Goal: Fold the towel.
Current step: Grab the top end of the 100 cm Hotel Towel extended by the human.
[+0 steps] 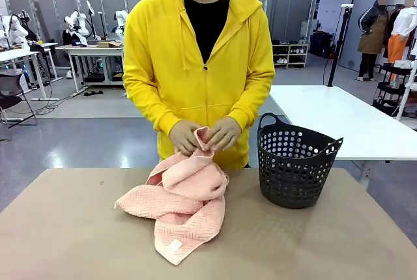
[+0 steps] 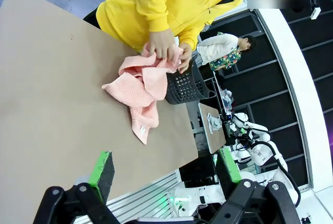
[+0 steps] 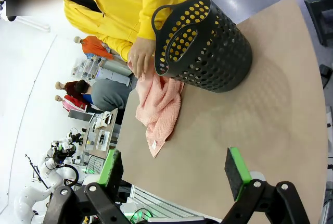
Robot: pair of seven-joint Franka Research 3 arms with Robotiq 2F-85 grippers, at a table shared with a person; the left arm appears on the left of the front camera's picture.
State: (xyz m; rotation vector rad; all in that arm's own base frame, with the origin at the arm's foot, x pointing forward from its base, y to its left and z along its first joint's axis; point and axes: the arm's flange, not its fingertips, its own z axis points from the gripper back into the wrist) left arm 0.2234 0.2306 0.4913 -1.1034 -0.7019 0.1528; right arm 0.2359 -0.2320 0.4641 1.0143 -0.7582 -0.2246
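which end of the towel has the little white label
The towel end lying flat on the table nearest the robot, label at its corner; the other end is bunched in the person's hands.

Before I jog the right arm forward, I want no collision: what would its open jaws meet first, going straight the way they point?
Most likely the towel, near where it lies beside the black basket; depth is unclear, so it could be bare table just short of it.
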